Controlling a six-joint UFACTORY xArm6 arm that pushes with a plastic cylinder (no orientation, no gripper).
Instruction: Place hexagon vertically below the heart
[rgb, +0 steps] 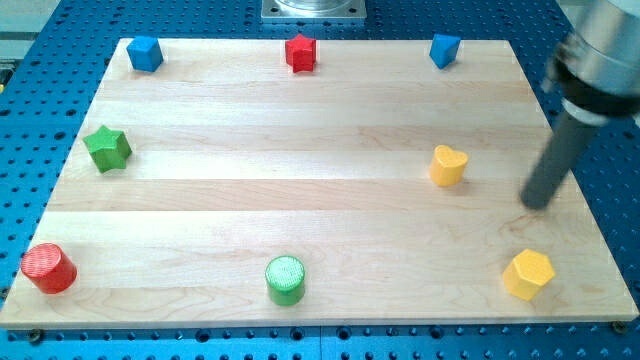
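Note:
A yellow hexagon block (528, 274) lies near the board's bottom right corner. A yellow heart block (448, 165) lies right of the board's middle, up and to the left of the hexagon. My tip (537, 205) rests on the board to the right of the heart and just above the hexagon, touching neither. The dark rod rises from it toward the view's top right.
A blue block (145, 53), a red block (300, 53) and a second blue block (444, 49) line the top edge. A green star (107, 149) is at the left. A red cylinder (48, 268) and a green cylinder (285, 279) sit along the bottom of the wooden board (300, 200).

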